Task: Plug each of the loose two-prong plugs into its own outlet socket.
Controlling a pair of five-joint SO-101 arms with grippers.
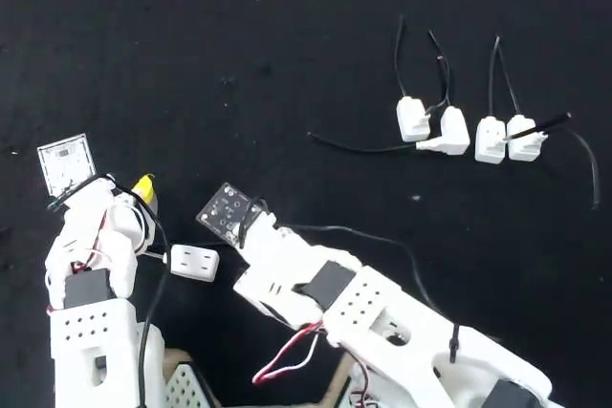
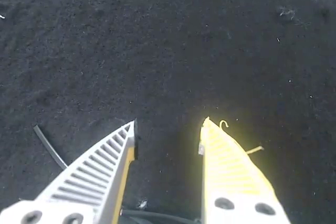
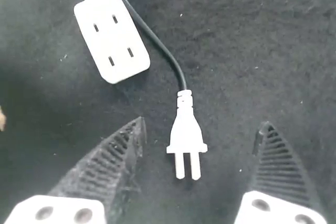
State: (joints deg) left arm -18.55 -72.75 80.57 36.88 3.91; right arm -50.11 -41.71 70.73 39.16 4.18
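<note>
Near the outlet socket (image 3: 111, 43) lies a plug (image 3: 186, 140).

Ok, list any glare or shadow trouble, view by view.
High view: the far white corded plugs glare against the black cloth table. Left wrist view: on the left gripper, the yellow finger is blown bright. Right wrist view: the white two-prong plug is evenly lit, faint shadow.

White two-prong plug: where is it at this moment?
In the right wrist view the two-prong plug lies on the black table between the open fingers of the right gripper, apart from the white outlet block.
</note>
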